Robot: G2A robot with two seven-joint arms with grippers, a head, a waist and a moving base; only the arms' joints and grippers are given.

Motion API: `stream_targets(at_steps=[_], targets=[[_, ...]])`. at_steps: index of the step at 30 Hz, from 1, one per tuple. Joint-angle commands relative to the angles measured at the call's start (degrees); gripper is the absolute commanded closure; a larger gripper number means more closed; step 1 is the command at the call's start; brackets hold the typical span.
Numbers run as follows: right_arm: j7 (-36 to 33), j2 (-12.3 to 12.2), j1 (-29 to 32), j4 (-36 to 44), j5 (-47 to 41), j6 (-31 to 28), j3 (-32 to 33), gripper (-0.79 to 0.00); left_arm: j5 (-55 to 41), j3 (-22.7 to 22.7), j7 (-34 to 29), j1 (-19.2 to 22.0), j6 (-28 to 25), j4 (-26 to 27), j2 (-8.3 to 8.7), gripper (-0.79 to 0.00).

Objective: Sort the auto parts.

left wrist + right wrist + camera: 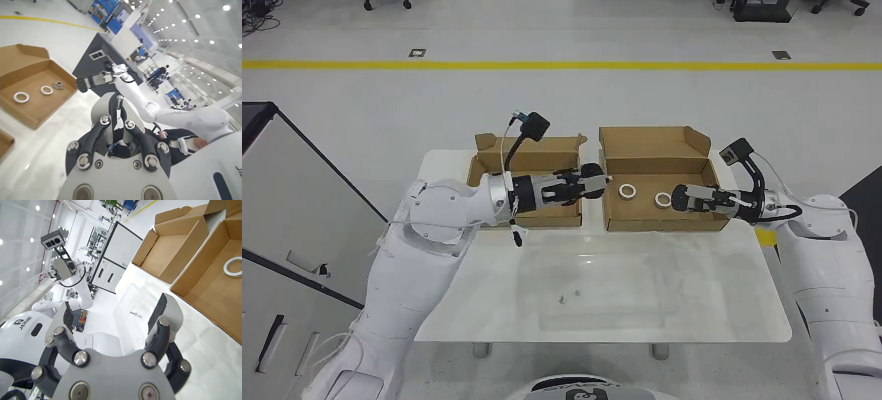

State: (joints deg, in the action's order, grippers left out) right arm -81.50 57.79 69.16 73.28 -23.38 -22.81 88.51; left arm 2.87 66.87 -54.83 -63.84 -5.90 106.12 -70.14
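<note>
My left gripper (pixel 117 108) is shut on a small silver bolt (pixel 119 101). In the top view it hangs at the gap between the two cardboard boxes (pixel 594 180). The right-hand box (pixel 657 215) holds two silver rings (pixel 627 190) (pixel 663 200) and a nut (pixel 57 85). My right gripper (pixel 678 198) is over that box beside the nearer ring, open with nothing between its fingers (pixel 158 311). One ring (pixel 233 268) lies on the box floor in the right wrist view. The left-hand box (pixel 527 160) looks bare inside (pixel 170 253).
A clear plastic tray (pixel 642 310) sits mid-table in front of the boxes, with two small bolts (pixel 568 296) (pixel 135 314) lying in it. Both boxes have raised flaps along the table's far edge. The white table (pixel 742 300) is bare near its front corners.
</note>
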Motion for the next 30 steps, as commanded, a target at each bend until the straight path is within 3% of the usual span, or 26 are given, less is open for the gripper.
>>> stream_targets(at_steps=[1, 10, 20, 22, 25, 28, 30], targets=[[0.0, 0.0, 0.0, 0.0, 0.0, 0.0, 0.0, -0.785, 3.3, -0.1, -0.3, -0.1, 2.1, 0.3, 0.24, 0.000], [0.0, 0.0, 0.0, 0.0, 0.0, 0.0, 0.0, -0.785, 9.2, -0.2, -1.8, -0.6, 6.6, 1.3, 1.03, 0.000], [0.0, 0.0, 0.0, 0.0, 0.0, 0.0, 0.0, -0.785, 9.6, -0.2, -1.7, -0.6, 6.7, 1.6, 1.09, 0.000], [0.0, 0.0, 0.0, 0.0, 0.0, 0.0, 0.0, -0.785, 14.0, -0.6, -0.8, -0.6, 7.2, 1.9, 1.25, 0.000], [0.0, 0.0, 0.0, 0.0, 0.0, 0.0, 0.0, -0.785, 20.0, -2.8, -1.3, 0.6, 11.9, 1.2, 1.26, 0.000], [0.0, 0.0, 0.0, 0.0, 0.0, 0.0, 0.0, -0.785, 29.7, -6.2, -3.7, 4.0, 17.8, -2.2, 1.17, 0.000], [0.0, 0.0, 0.0, 0.0, 0.0, 0.0, 0.0, -0.785, 31.3, -8.4, -4.5, 6.5, 20.3, -4.8, 0.70, 0.000]])
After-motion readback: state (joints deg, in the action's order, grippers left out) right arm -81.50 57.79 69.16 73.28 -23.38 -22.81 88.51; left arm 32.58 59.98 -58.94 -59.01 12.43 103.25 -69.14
